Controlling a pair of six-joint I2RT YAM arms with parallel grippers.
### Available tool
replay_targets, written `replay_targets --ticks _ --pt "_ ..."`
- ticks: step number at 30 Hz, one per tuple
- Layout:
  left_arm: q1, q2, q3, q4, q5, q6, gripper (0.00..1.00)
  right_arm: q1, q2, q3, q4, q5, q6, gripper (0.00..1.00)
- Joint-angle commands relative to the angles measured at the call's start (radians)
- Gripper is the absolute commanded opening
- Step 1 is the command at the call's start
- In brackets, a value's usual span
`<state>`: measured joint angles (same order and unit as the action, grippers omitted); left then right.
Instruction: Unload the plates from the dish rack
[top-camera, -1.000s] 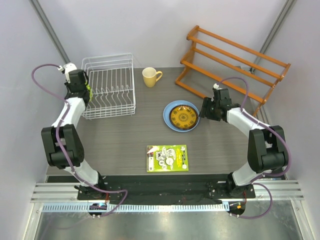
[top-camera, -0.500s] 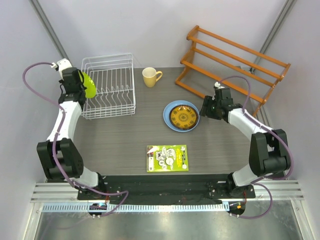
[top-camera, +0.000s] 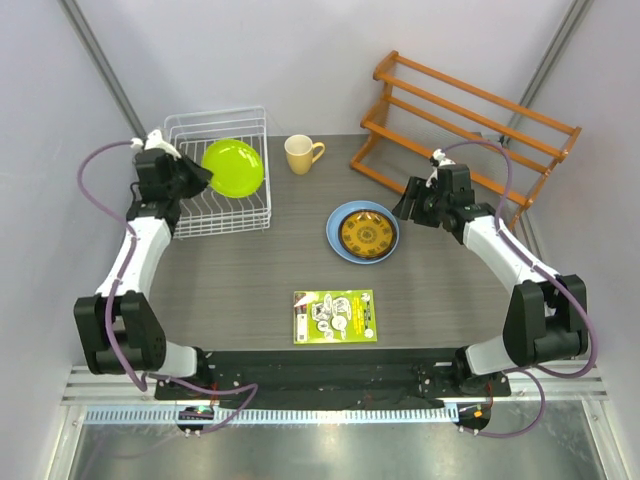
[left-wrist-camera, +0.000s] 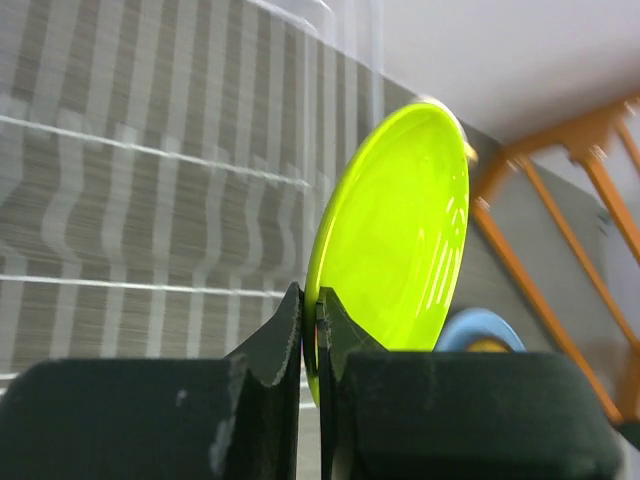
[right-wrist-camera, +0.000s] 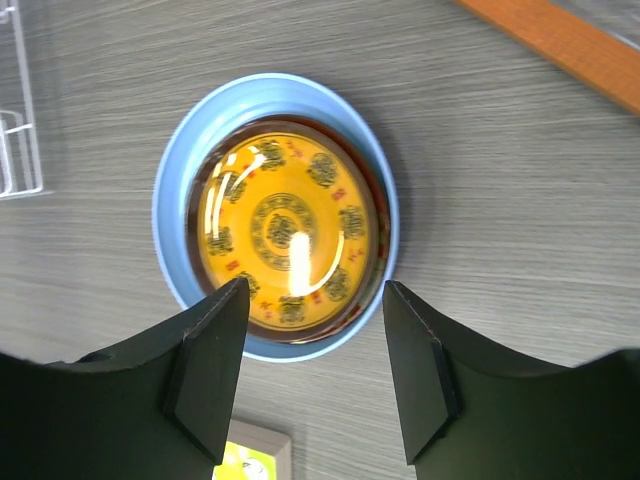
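Lime green plate (top-camera: 233, 167) hangs tipped well towards flat over the dish rack (top-camera: 225, 205), apparently lifted free of the tines. The left gripper (top-camera: 195, 178) has its fingers (left-wrist-camera: 285, 335) pinched shut on the plate's rim, the only part an upright slot leaves open to a grasp. No other plate shows in the rack, so this looks like the last one to unload.

The other three lie stacked on the table (top-camera: 250, 280) to the right. The light blue plate (right-wrist-camera: 170, 170) is at the bottom, the dark red plate (right-wrist-camera: 193, 200) shows as a thin band, and the yellow patterned plate (right-wrist-camera: 285, 225) sits on top. With the largest lowest, the pile sits steady. The right gripper (right-wrist-camera: 313, 290) hovers over the stack with its jaws apart, holding nothing.

The green plate probably needs laying flat before it joins the pile. The yellow mug (top-camera: 300, 153) stands near that path.
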<state>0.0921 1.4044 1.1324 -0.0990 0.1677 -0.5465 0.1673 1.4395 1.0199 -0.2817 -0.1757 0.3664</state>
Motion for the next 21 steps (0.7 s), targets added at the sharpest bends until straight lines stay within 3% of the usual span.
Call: replay_targets --ticks 1,6,21 --pt "-0.067 0.031 -0.037 0.191 0.259 -0.141 0.0 0.008 -0.04 0.039 0.055 -0.109 0.04 0.62" --pt "-0.175 0.07 -0.052 0.262 0.346 -0.182 0.0 0.028 -0.039 0.039 0.087 -0.16 0.057 0.62" --pt "-0.394 0.157 -0.114 0.301 0.312 -0.184 0.0 0.075 -0.059 0.039 0.194 -0.255 0.128 0.63"
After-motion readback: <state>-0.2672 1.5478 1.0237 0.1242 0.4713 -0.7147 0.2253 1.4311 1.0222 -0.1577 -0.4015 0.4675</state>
